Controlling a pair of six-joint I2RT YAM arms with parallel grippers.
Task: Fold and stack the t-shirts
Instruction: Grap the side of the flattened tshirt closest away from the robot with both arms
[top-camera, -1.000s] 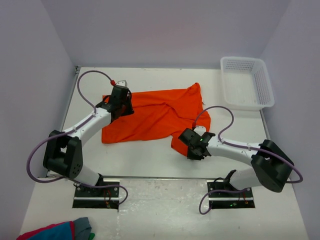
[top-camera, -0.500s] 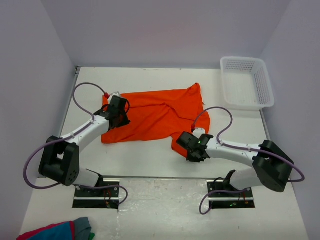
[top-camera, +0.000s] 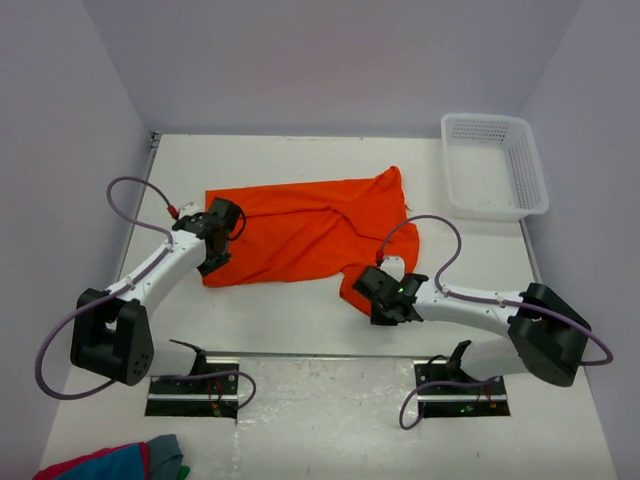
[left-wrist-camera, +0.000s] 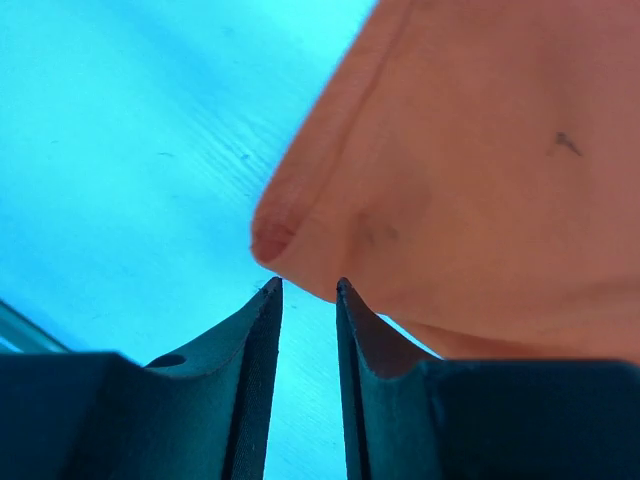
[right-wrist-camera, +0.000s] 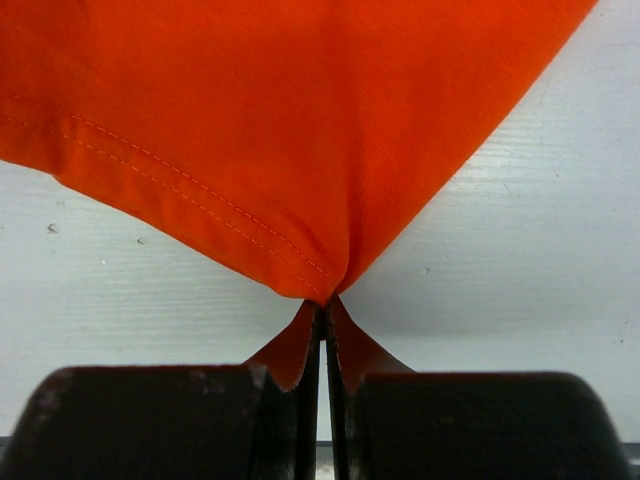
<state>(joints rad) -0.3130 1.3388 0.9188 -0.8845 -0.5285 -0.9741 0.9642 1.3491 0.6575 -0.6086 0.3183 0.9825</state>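
Table (top-camera: 300, 320): white, walled in pale lilac, stretching away in front of both grippers.
T-shirt (top-camera: 310, 225): one plain orange shirt, spread out but rumpled, lying between the two grippers. Its near-left corner is just ahead of the left tips and its near-right corner is caught in the right ones.
Basket (top-camera: 485, 118): white mesh, well beyond the right gripper on its outer side.
Cloth bundle (top-camera: 110, 462): red, blue and grey, far behind the left gripper, by the arm bases.
Right gripper (right-wrist-camera: 325, 305): clamped tight on a fold of orange cloth, which tents up from the jaws.
Left gripper (left-wrist-camera: 305, 290): jaws a narrow gap apart with nothing between them; the hemmed corner sits just past the tips, not touching as far as I can see.
Handling: looks light, thin and limp, so it should drape and drag rather than hold a shape. The stitched hems and corners look like the surest places to pinch.
Change: a second ago the left gripper sat over the shirt's far-left part; it has drawn back to the near corner. The right jaws have closed.
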